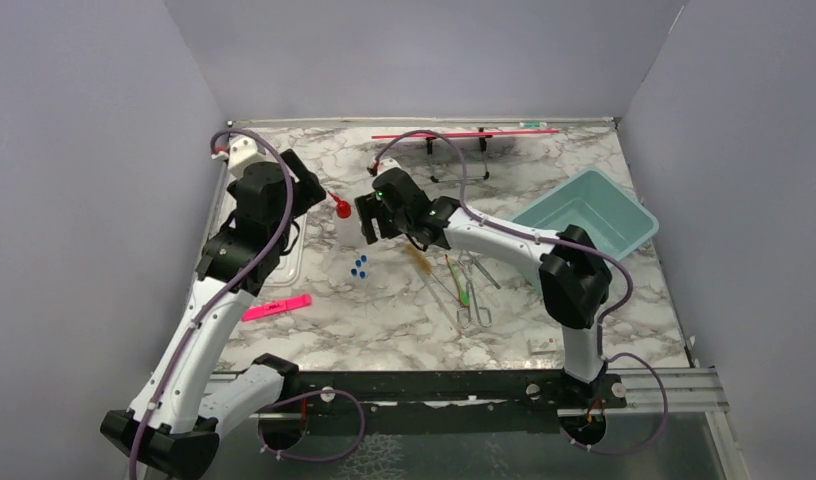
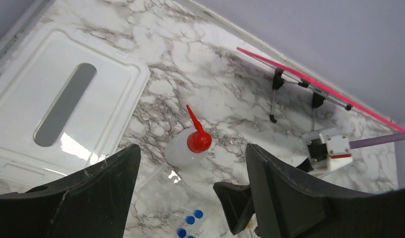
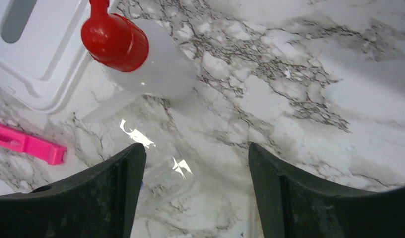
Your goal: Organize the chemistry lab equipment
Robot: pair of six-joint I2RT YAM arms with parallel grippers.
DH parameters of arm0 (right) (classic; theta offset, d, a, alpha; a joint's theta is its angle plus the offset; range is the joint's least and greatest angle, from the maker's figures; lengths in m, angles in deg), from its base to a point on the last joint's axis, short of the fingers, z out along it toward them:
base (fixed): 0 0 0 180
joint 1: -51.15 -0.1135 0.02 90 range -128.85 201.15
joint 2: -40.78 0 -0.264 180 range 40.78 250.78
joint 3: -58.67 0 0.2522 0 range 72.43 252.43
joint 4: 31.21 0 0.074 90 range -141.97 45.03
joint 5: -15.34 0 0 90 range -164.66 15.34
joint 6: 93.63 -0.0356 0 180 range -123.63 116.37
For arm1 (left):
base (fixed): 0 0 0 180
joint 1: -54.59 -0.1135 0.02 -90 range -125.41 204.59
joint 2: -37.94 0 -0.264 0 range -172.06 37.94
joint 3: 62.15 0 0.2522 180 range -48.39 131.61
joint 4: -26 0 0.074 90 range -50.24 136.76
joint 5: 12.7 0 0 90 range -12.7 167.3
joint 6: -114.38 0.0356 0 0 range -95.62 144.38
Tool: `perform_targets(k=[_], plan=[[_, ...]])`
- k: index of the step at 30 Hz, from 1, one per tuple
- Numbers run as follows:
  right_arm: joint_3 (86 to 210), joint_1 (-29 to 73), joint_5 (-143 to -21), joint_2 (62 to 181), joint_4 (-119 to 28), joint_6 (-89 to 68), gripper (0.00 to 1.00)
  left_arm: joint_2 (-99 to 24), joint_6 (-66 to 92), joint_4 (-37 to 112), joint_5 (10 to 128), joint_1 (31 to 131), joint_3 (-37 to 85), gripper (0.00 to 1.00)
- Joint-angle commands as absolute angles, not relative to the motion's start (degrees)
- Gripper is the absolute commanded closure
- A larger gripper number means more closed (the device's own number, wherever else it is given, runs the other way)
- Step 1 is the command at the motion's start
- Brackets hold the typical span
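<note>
The clear squeeze bottle with a red nozzle (image 1: pixel 339 212) stands on the marble table between my two grippers. In the left wrist view the bottle (image 2: pixel 183 151) is below and between my open left fingers (image 2: pixel 116 173). My left gripper (image 1: pixel 317 193) is open and empty. My right gripper (image 1: pixel 368 222) is open and empty just right of the bottle (image 3: pixel 156 72), over a clear piece with glints (image 3: pixel 158 166). The blue-capped tubes (image 1: pixel 359 266) lie in front of the bottle, also in the left wrist view (image 2: pixel 193 218). The tan brush (image 1: pixel 421 262), the green-handled tool (image 1: pixel 463 292) and the metal forceps (image 1: pixel 479 305) lie right of centre.
A white lid with a slot (image 2: pixel 56 109) lies flat at the left, under the left arm. A teal bin (image 1: pixel 587 212) stands at the right. The long red rod on its black stand (image 1: pixel 464 133) is at the back. A flat pink strip (image 1: pixel 276 306) lies front left.
</note>
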State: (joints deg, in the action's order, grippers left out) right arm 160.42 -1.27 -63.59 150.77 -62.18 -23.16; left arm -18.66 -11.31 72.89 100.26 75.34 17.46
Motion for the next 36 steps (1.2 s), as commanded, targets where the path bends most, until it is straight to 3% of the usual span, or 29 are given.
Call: perform_targets(k=[1,15,18,21,24,26,36], plan=[[166.6,-2.8,-66.0,156.0,-60.1,-20.3,0.17,-14.3,-11.6,73.6,111.0,75.4,20.5,0.19],[187.0,-3.6,-65.6,173.1,-63.0,-14.9,0.15,-14.2,0.2,72.0,114.1,75.4,23.2,0.14],[189.7,-3.6,-65.1,175.2,-63.8,-13.9,0.21,-14.2,0.7,71.4,113.6,75.4,22.9,0.13],[191.1,-3.6,-63.5,176.0,-64.9,-12.9,0.36,-13.9,0.9,71.4,113.8,75.4,22.4,0.13],[190.5,-3.6,-62.0,174.2,-64.4,-12.9,0.53,-13.4,0.6,71.2,114.3,75.4,21.8,0.13],[188.2,-3.7,-61.8,171.1,-62.1,-13.1,0.59,-13.2,0.4,71.2,114.3,75.4,21.8,0.13],[176.7,-3.5,-63.5,147.7,-57.2,-13.1,0.61,-12.4,2.3,69.1,114.2,75.4,22.8,0.13]])
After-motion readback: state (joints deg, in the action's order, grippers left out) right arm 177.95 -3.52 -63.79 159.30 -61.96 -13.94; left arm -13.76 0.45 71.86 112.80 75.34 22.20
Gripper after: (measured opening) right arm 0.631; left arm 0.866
